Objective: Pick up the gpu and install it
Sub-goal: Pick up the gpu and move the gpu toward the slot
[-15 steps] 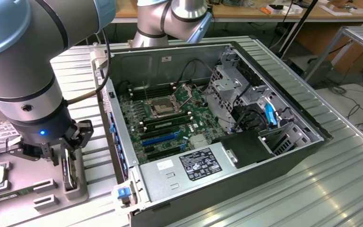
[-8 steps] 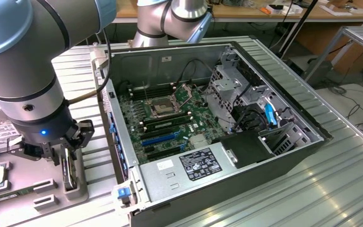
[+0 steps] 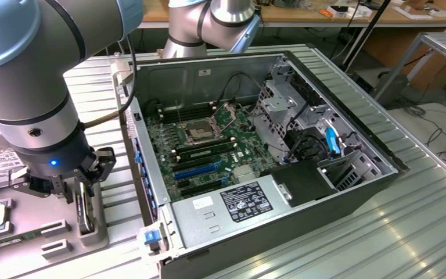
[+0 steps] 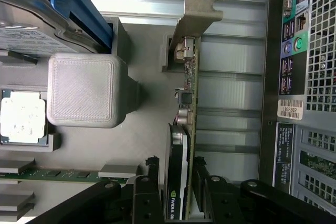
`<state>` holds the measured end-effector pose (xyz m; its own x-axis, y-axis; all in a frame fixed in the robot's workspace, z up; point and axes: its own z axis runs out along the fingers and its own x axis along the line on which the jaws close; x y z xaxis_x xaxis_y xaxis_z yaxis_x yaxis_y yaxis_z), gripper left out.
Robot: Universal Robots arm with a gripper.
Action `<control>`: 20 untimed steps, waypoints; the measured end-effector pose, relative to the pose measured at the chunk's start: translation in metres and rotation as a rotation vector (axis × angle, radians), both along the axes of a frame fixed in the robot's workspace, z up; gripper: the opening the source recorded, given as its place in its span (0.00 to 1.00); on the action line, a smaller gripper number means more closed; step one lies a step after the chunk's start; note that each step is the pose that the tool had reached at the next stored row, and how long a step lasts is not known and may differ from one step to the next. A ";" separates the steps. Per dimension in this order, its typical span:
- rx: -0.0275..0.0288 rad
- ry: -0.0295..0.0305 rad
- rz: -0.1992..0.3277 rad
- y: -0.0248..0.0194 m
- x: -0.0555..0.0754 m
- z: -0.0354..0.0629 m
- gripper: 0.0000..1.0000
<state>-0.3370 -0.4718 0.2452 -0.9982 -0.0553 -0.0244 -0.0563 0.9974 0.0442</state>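
Note:
The gpu [image 4: 189,93] stands on edge in a slot of the grey holder tray [image 4: 142,145], its silver end bracket [image 4: 197,9] pointing away from the wrist. My gripper [image 4: 176,182] straddles its near end, with a black finger on each side, but it is not yet shut on the card. In the exterior view the gripper [image 3: 79,200] reaches down onto the gpu [image 3: 86,214] at the exterior view's left, beside the open computer case [image 3: 149,174]. The card still sits in its holder.
The case's motherboard [image 3: 207,145] lies exposed, with blue expansion slots [image 3: 195,170] and a power supply [image 3: 243,200] nearby. On the tray are a hard drive [image 4: 31,24], a processor [image 4: 21,116], a memory stick [image 4: 52,174] and a grey block [image 4: 86,90].

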 end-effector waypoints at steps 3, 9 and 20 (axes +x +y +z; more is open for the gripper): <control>0.0000 0.0000 0.000 0.0000 0.000 0.0000 0.38; 0.0000 0.0002 0.000 0.0000 0.000 0.0000 0.30; 0.0000 0.0000 0.000 0.0000 0.000 0.0000 0.27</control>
<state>-0.3369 -0.4718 0.2452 -0.9982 -0.0553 -0.0244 -0.0563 0.9974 0.0442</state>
